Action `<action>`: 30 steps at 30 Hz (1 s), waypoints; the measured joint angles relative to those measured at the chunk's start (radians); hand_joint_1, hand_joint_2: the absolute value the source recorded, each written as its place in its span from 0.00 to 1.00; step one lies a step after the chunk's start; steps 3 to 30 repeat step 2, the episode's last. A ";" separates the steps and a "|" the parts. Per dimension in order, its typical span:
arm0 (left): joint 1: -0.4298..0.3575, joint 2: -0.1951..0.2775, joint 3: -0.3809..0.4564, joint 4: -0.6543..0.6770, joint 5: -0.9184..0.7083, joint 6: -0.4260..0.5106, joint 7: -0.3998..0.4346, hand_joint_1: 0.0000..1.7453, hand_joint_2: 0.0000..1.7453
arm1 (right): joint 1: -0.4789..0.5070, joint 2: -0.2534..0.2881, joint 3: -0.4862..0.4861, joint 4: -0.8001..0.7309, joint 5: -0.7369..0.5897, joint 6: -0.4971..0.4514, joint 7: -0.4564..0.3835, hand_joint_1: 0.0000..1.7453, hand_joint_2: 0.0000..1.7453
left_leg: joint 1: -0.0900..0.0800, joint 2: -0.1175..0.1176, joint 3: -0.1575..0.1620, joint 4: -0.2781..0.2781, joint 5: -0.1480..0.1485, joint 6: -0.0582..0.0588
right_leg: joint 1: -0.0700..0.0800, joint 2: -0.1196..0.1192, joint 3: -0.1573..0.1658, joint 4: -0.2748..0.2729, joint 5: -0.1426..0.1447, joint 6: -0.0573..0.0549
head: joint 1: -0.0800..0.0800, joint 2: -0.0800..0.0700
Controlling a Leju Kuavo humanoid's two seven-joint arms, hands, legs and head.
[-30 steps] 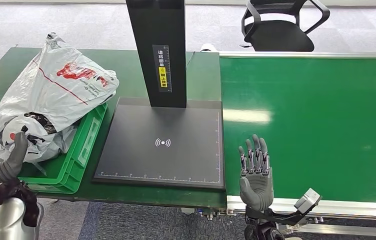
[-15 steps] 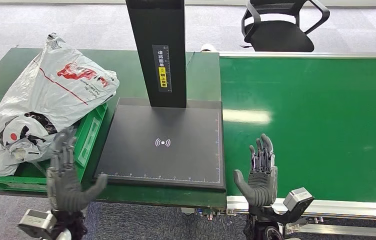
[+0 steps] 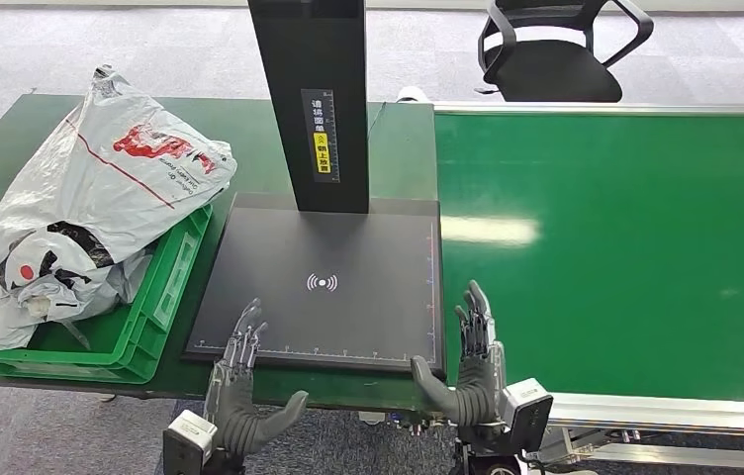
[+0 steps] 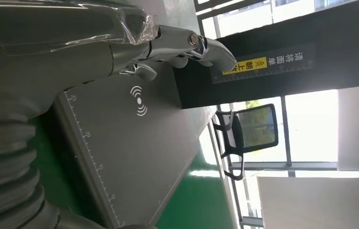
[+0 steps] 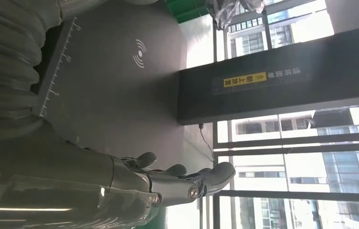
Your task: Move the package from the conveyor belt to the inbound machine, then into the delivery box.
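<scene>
One package (image 3: 91,213) in one delivery box (image 3: 155,307); two empty hands.

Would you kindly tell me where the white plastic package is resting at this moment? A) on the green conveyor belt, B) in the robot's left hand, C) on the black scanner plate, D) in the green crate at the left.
D: the white package lies in the green crate, spilling over its rim, while the left hand and right hand are open and hold nothing.
</scene>
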 joint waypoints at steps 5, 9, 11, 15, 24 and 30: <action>0.015 -0.005 0.000 -0.010 0.000 0.002 0.004 0.00 1.00 | 0.010 0.001 0.006 0.000 0.000 0.002 0.002 0.00 1.00 | 0.000 0.000 0.000 0.000 0.000 0.000 | 0.000 0.000 0.000 0.000 0.000 0.000 | 0.000 0.000; 0.015 -0.005 0.000 -0.010 0.000 0.002 0.004 0.00 1.00 | 0.010 0.001 0.006 0.000 0.000 0.002 0.002 0.00 1.00 | 0.000 0.000 0.000 0.000 0.000 0.000 | 0.000 0.000 0.000 0.000 0.000 0.000 | 0.000 0.000; 0.015 -0.005 0.000 -0.010 0.000 0.002 0.004 0.00 1.00 | 0.010 0.001 0.006 0.000 0.000 0.002 0.002 0.00 1.00 | 0.000 0.000 0.000 0.000 0.000 0.000 | 0.000 0.000 0.000 0.000 0.000 0.000 | 0.000 0.000; 0.015 -0.005 0.000 -0.010 0.000 0.002 0.004 0.00 1.00 | 0.010 0.001 0.006 0.000 0.000 0.002 0.002 0.00 1.00 | 0.000 0.000 0.000 0.000 0.000 0.000 | 0.000 0.000 0.000 0.000 0.000 0.000 | 0.000 0.000; 0.015 -0.005 0.000 -0.010 0.000 0.002 0.004 0.00 1.00 | 0.010 0.001 0.006 0.000 0.000 0.002 0.002 0.00 1.00 | 0.000 0.000 0.000 0.000 0.000 0.000 | 0.000 0.000 0.000 0.000 0.000 0.000 | 0.000 0.000; 0.015 -0.005 0.000 -0.010 0.000 0.002 0.004 0.00 1.00 | 0.010 0.001 0.006 0.000 0.000 0.002 0.002 0.00 1.00 | 0.000 0.000 0.000 0.000 0.000 0.000 | 0.000 0.000 0.000 0.000 0.000 0.000 | 0.000 0.000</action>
